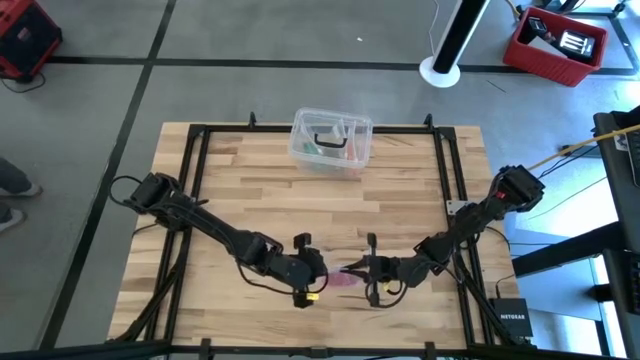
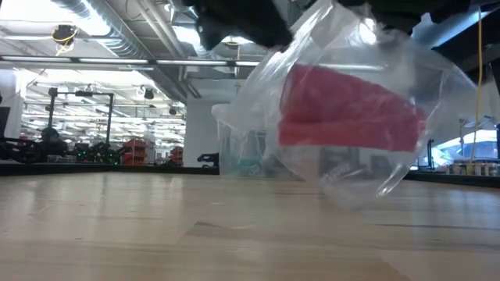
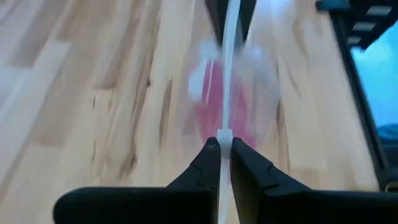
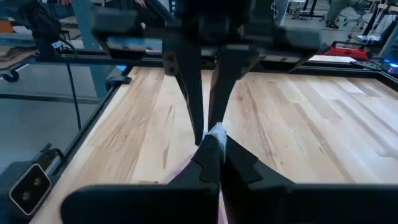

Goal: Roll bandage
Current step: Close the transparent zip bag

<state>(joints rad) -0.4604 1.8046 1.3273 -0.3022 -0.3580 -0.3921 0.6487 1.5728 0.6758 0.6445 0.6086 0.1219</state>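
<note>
Both arms meet near the front edge of the wooden table [image 1: 250, 200]; the left gripper [image 3: 224, 147] is pinched shut on the thin edge of a clear plastic wrapper [image 2: 351, 101], and the right gripper [image 4: 214, 144] is clamped on the same wrapper from the other side. The bandage [image 2: 348, 109] sits inside that wrapper, a pinkish-red folded wad hanging just above the tabletop between the two grippers; a clear plastic box [image 1: 331, 141] sits well apart toward the back.
</note>
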